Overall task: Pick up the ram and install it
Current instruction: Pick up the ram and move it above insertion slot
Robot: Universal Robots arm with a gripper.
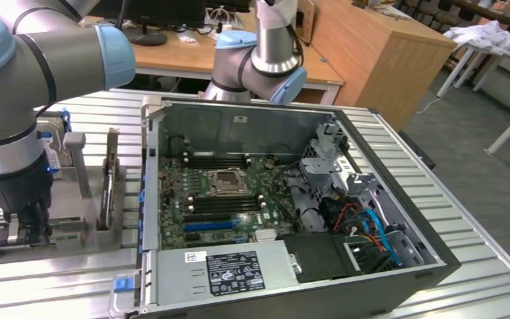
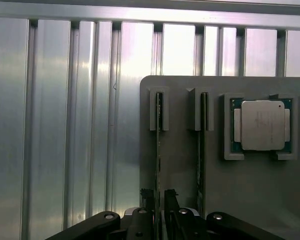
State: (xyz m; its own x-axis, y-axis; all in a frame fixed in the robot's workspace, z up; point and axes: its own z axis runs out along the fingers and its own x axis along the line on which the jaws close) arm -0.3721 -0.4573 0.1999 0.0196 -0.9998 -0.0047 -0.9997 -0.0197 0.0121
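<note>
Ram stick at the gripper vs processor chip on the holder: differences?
The ram stands on edge in its slot; the processor chip lies flat, lid up. The ram is long and thin; the processor chip is squarish. The gripper sits at the ram; the processor chip lies apart from it. Both rest in the grey holder.

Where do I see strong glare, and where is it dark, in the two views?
Wrist view: bright glare streaks on the ribbed metal table; the grey tray looks dull and evenly lit. Exterior view: the table shines palely, while the computer case is darker inside.
</note>
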